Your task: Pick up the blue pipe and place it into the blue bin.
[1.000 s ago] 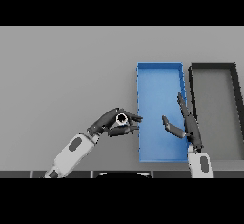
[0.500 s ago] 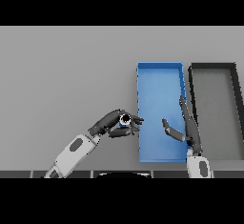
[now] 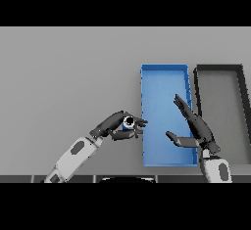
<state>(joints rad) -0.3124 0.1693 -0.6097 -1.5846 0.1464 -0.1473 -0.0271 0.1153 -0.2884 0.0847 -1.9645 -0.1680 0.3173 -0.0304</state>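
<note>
Grey table, mid-task: the left hand, fingers curled around the blue pipe, holds it just beside the blue bin, not yet inside. The right hand hovers open over the bin's right wall.

Left dark hand — lower centre of frame, fingers curled, white-and-grey arm reaching from lower left. Right dark hand — lower right, fingers straight, thumb spread.
</note>
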